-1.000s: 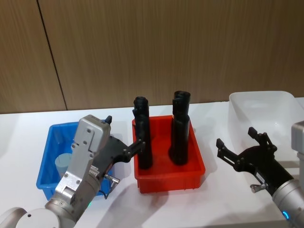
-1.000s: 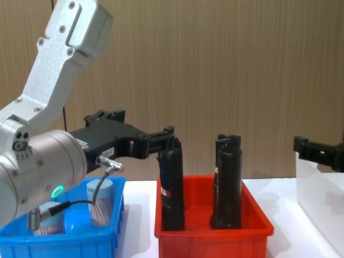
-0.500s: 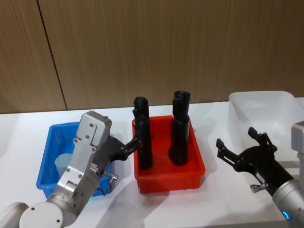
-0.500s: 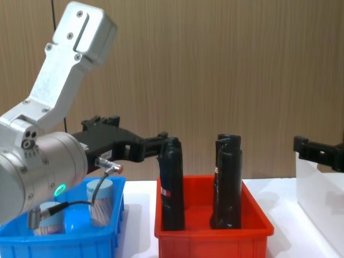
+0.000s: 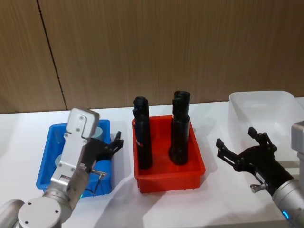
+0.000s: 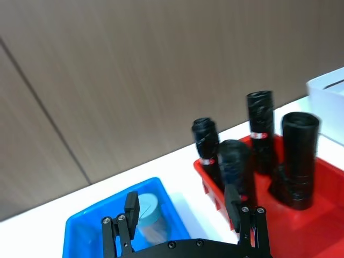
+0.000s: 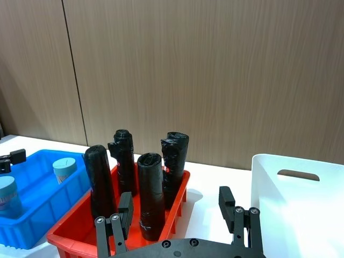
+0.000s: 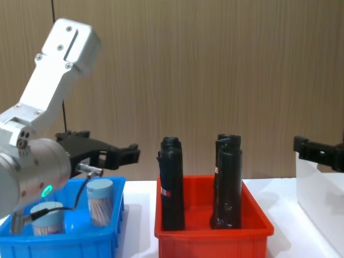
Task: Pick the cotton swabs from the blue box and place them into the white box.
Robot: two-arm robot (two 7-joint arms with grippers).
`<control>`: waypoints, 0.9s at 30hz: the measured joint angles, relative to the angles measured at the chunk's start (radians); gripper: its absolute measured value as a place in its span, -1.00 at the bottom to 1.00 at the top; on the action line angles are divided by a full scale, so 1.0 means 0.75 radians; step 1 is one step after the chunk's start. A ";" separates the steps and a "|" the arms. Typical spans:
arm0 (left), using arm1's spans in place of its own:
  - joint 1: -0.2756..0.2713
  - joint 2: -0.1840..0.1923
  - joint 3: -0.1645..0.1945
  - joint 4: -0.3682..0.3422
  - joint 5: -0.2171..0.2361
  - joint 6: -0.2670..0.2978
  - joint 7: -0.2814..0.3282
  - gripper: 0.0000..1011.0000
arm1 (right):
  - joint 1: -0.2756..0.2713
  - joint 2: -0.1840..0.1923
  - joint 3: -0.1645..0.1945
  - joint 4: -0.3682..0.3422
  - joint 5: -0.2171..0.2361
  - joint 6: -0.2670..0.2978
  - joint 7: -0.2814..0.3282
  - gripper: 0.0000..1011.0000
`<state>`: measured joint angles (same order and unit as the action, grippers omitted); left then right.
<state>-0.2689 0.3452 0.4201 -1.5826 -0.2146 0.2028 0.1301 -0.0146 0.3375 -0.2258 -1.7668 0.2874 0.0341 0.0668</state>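
The blue box (image 5: 45, 175) stands at the table's left with two cotton swabs in it: one near its back (image 5: 98, 131), one at its front left (image 5: 61, 162). From the chest they stand upright (image 8: 100, 200) (image 8: 47, 217). My left gripper (image 5: 113, 145) hovers open and empty over the box's right side, above the swabs (image 8: 121, 153); its wrist view shows a swab (image 6: 145, 207) beyond the spread fingers (image 6: 130, 206). The white box (image 5: 262, 110) stands at the far right. My right gripper (image 5: 243, 147) is open in front of the white box, apart from it.
A red bin (image 5: 168, 178) with several tall rolls of black plastic bags stands between the two boxes, close to my left gripper's right. A brown wall runs behind the table. White tabletop (image 5: 213, 137) lies bare between the red bin and the white box.
My left gripper has drawn back leftward, away from the roll of black plastic bags at the red bin, and now hangs over the blue box. The right arm has not moved.
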 joint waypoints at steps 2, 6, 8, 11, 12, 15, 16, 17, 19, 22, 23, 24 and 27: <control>0.000 -0.001 -0.009 0.004 -0.024 0.018 0.021 0.98 | 0.000 0.000 0.000 0.000 0.000 0.000 0.000 0.98; 0.003 0.000 -0.033 0.014 -0.084 0.044 0.062 0.98 | 0.000 0.000 0.000 0.000 0.000 0.000 0.000 0.98; 0.004 0.001 -0.041 0.017 -0.107 0.050 0.074 0.98 | 0.000 0.000 0.000 0.000 0.000 0.000 0.000 0.98; 0.007 0.005 -0.057 0.025 -0.144 0.058 0.090 0.98 | 0.000 0.000 0.000 0.000 0.000 0.000 0.000 0.98; 0.008 0.006 -0.062 0.027 -0.154 0.059 0.093 0.98 | 0.000 0.000 0.000 0.000 0.000 0.000 0.000 0.98; 0.011 0.011 -0.078 0.036 -0.194 0.063 0.103 0.98 | 0.000 0.000 0.000 0.000 0.000 0.000 0.000 0.98; 0.011 0.013 -0.081 0.038 -0.203 0.064 0.104 0.98 | 0.000 0.000 0.000 0.000 0.000 0.000 0.000 0.98; 0.012 0.015 -0.087 0.042 -0.217 0.066 0.108 0.98 | 0.000 0.000 0.000 0.000 0.000 0.000 0.000 0.98; 0.013 0.018 -0.096 0.048 -0.232 0.067 0.111 0.98 | 0.000 0.000 0.000 0.000 0.000 0.000 0.000 0.98; 0.015 0.023 -0.112 0.061 -0.264 0.073 0.114 0.98 | 0.000 0.000 0.000 0.000 0.000 0.000 0.000 0.98; 0.016 0.024 -0.115 0.064 -0.270 0.075 0.114 0.98 | 0.000 0.000 0.000 0.000 0.000 0.000 0.000 0.98; 0.016 0.025 -0.117 0.067 -0.276 0.077 0.115 0.98 | 0.000 0.000 0.000 0.000 0.000 0.000 0.000 0.98; 0.016 0.029 -0.128 0.078 -0.294 0.086 0.115 0.98 | 0.000 0.000 0.000 0.000 0.000 0.000 0.000 0.98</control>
<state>-0.2567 0.3666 0.3244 -1.5245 -0.4354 0.2670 0.2161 -0.0146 0.3375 -0.2258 -1.7668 0.2874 0.0341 0.0667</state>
